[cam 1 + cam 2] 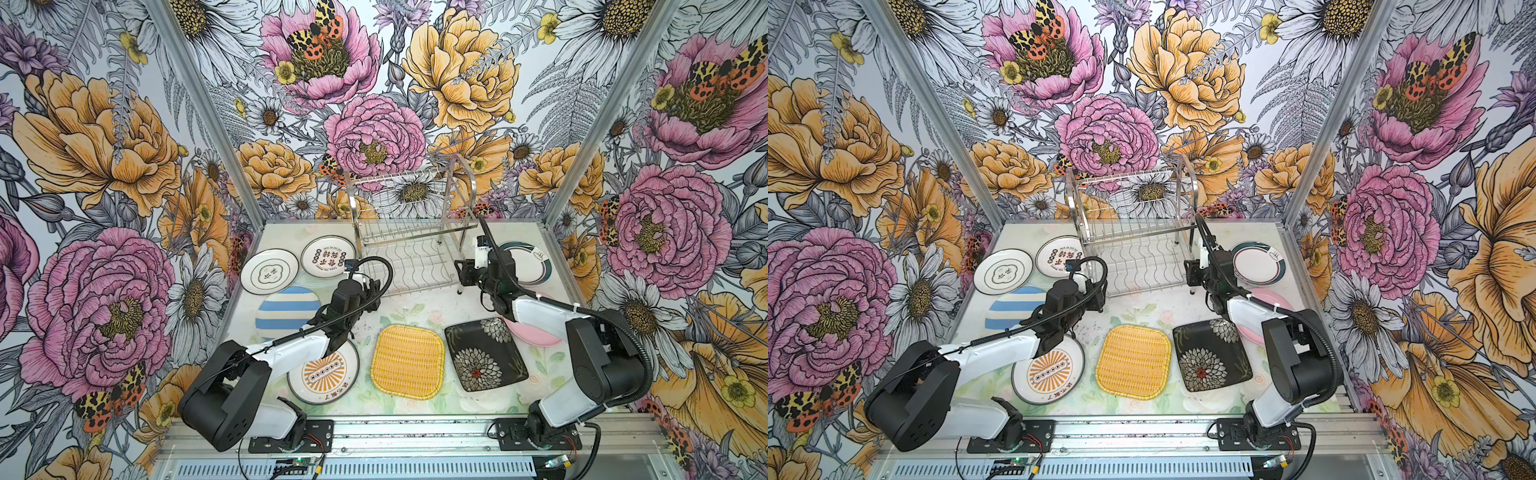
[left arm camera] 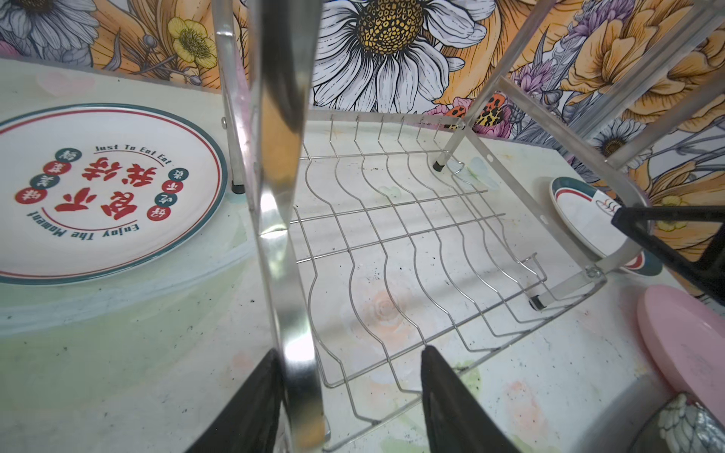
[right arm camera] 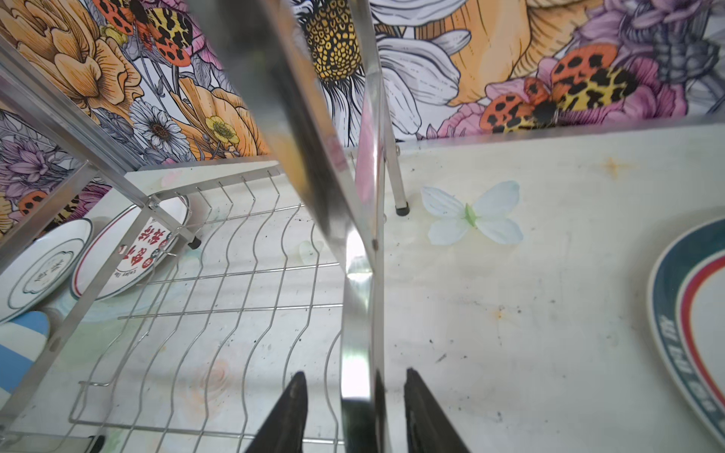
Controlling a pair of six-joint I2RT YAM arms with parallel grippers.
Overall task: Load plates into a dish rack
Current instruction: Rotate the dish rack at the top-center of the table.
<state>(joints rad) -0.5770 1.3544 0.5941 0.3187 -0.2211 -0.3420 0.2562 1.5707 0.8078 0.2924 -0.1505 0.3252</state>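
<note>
The chrome dish rack (image 1: pixel 409 245) stands empty at the back middle of the table. Several plates lie flat around it: two white lettered ones (image 1: pixel 269 271) (image 1: pixel 328 255), blue-striped (image 1: pixel 286 311), orange-sunburst (image 1: pixel 324 376), yellow woven (image 1: pixel 408 361), black flowered (image 1: pixel 484 353), pink (image 1: pixel 536 336) and teal-rimmed (image 1: pixel 528 262). My left gripper (image 2: pixel 351 351) is open at the rack's left side frame (image 2: pixel 286 274), whose bar lies against one finger. My right gripper (image 3: pixel 355 372) is open astride the right side frame (image 3: pixel 355 313), with a gap on each side.
Floral walls and aluminium posts (image 1: pixel 216 137) close in the table on three sides. Both arm bases sit on the front rail (image 1: pixel 415 432). The left arm reaches over the sunburst and striped plates, the right arm over the pink plate.
</note>
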